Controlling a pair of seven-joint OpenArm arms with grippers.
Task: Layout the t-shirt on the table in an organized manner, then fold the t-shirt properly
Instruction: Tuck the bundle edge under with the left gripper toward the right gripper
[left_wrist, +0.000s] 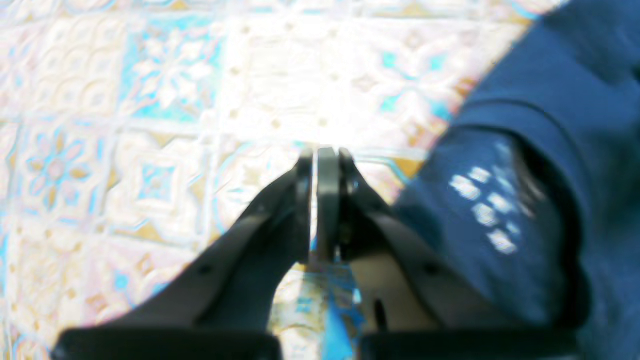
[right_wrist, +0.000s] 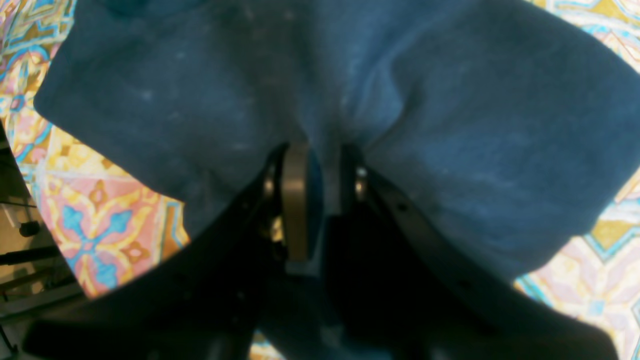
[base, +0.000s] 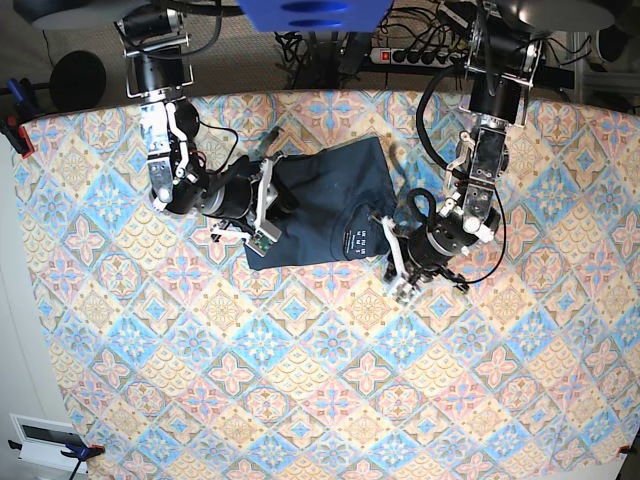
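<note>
The dark navy t-shirt (base: 322, 205) lies bunched at the upper middle of the patterned table (base: 330, 380). My right gripper (base: 264, 214) is at the shirt's left edge. In the right wrist view it (right_wrist: 320, 167) is partly open over a fold of the t-shirt (right_wrist: 450, 125). My left gripper (base: 393, 258) sits just off the shirt's right edge. In the left wrist view it (left_wrist: 320, 152) is shut with no cloth between the fingers, over the bare table (left_wrist: 150, 100). The t-shirt (left_wrist: 560, 100) with its white marks (left_wrist: 482, 205) lies just to its right.
A power strip and cables (base: 420, 50) run along the table's far edge. A clamp (base: 15, 128) grips the left edge. In the right wrist view the table's edge and a dark stand (right_wrist: 20, 240) show at the far left.
</note>
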